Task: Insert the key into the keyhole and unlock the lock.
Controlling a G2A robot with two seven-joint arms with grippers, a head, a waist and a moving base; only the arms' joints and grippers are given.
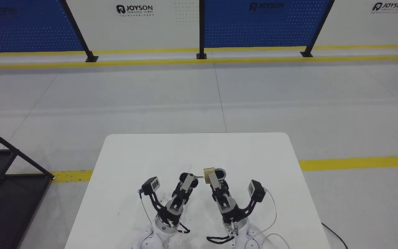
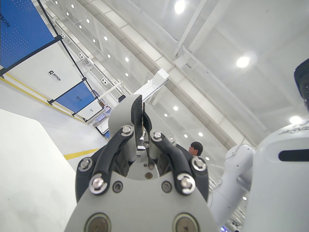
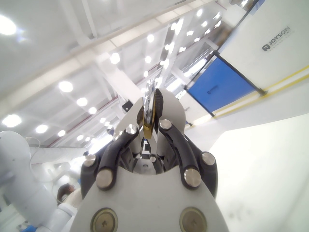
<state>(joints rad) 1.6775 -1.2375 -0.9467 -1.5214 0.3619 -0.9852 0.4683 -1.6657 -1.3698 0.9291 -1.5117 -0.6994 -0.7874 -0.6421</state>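
One lock (image 1: 211, 172), brass-bodied with a silver shackle, is clamped between the fingers of the right gripper (image 3: 153, 101) above the near part of the white table (image 1: 186, 149). One key (image 2: 144, 123), seen as a thin sliver, is pinched in the clenched left gripper (image 2: 140, 106), just beside the lock. Blue and white barrier panels (image 1: 137, 22) are set across the floor behind

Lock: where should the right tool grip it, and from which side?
Pinch the lock across the two flat faces of its brass body, as the right tool does now. It is thin and flat, so the pads seat well. Come from the robot's side, probably leaving the edge toward the left tool free for the key.
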